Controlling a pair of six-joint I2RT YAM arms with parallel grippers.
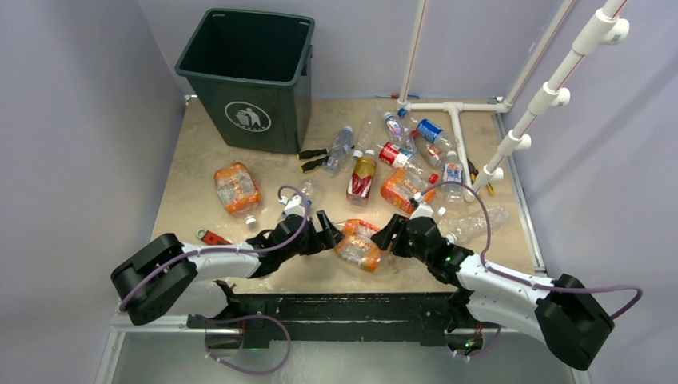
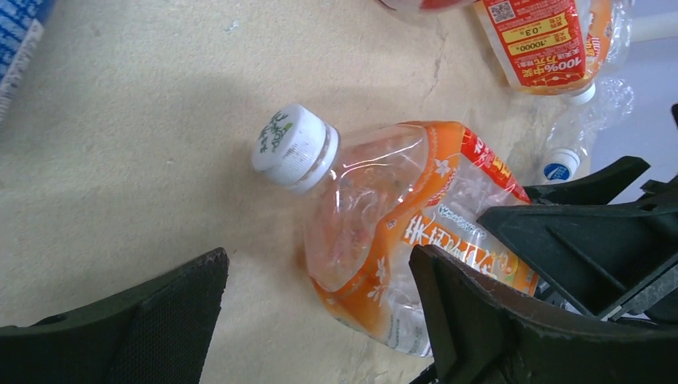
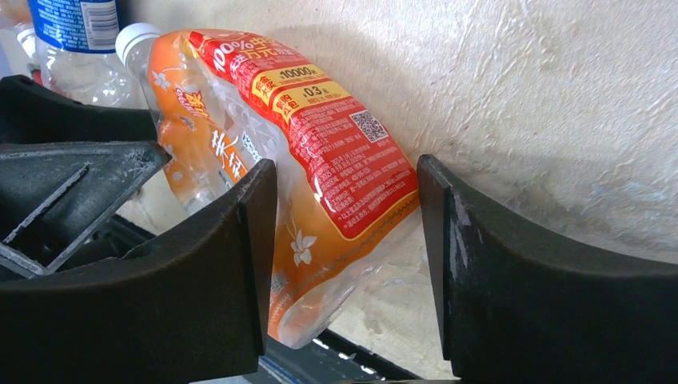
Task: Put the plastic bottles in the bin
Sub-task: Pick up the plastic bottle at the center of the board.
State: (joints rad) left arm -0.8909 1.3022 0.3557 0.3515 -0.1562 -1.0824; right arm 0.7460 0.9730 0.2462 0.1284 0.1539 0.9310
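The table (image 1: 192, 160) carries the bin (image 1: 280, 112) at its far left corner, upright and open-topped, and no bottle can be seen inside it from above. The plastic bottles (image 1: 400, 152) are scattered from the middle of the table toward the far right corner, with one more lying toward the left edge. A crushed orange-labelled bottle (image 1: 358, 244) lies on its side near the middle of the near edge, and the pick-up of this one is judged to be the step in hand. It is flanked by both arms. The left hand (image 1: 329, 230) is spread wide, with the bottle's shoulder lying between its fingers and untouched by the outer one. The right hand (image 1: 389, 234) is set to a middling gap about the bottle's lower end, with its pads close against the label but no squeeze seen. The white cap (image 2: 292, 146) points toward the far edge. For the next move, closure by both hands is called for, then a lift and a carry to the far left corner.
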